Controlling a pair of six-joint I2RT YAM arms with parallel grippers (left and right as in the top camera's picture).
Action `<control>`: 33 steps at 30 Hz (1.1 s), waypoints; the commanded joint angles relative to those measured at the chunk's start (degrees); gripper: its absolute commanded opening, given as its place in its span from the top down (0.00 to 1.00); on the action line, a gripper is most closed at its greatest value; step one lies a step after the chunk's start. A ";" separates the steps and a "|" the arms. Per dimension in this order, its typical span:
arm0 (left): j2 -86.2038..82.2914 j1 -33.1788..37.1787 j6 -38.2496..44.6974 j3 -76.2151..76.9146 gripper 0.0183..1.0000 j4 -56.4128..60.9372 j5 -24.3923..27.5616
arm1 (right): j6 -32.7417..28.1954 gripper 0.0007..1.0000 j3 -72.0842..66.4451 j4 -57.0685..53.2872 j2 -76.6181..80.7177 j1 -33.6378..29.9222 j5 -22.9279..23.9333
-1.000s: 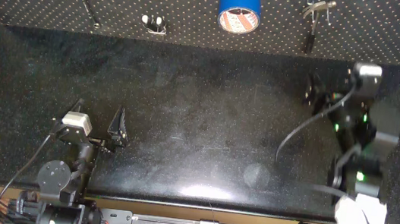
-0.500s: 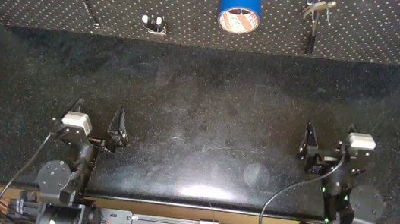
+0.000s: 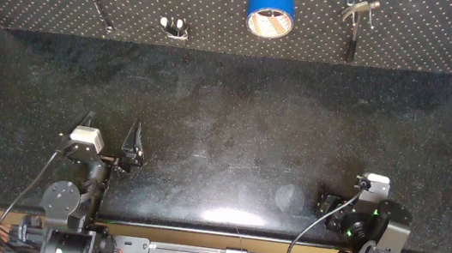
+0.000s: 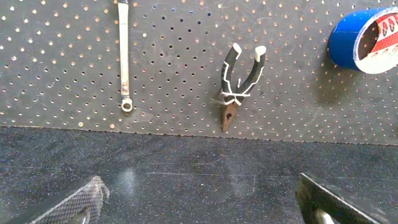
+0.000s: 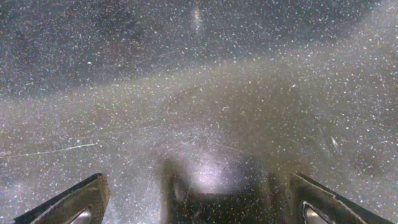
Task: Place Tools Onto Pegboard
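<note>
The pegboard (image 3: 223, 5) stands along the 12 o'clock edge of the counter (image 3: 235, 119) in the top view. It is a dark panel with a regular grid of small pale holes. Four tools hang on it.

- Wrench (image 4: 124, 53): at about 10 o'clock in the top view. It is a slim bare-metal bar that hangs straight down, with a ring end at the bottom.
- Pliers (image 4: 239, 84): near 11 o'clock, just beside the wrench. The handles are black and white and splay upward, and the rusty nose points down. A white tie wraps the joint.
- Tape roll (image 3: 270, 13): at 12 o'clock. It is blue, with a red-and-white label inside the core.
- Hammer: near 1 o'clock. It has a pale head at the top and a dark handle that points down.

The left gripper (image 4: 200, 186) is at about 8 o'clock, well above the counter and facing the pegboard. Its jaws are spread wide and hold nothing.

The right gripper (image 5: 196, 186) is at about 5 o'clock, tucked close to its base and pointing down at the bare speckled counter. Its jaws are also wide apart and hold nothing.
</note>
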 commanded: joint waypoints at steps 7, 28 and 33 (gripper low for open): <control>-0.55 0.07 0.72 -0.09 0.00 -0.35 0.85 | -7.34 0.02 -0.90 21.44 -11.89 2.32 0.90; -0.55 0.07 0.72 -0.09 0.00 -0.35 0.85 | -8.81 0.02 -12.44 43.41 -12.22 6.64 10.99; -0.55 0.07 0.72 -0.09 0.00 -0.35 0.85 | -8.81 0.02 -12.44 43.41 -12.22 6.64 10.99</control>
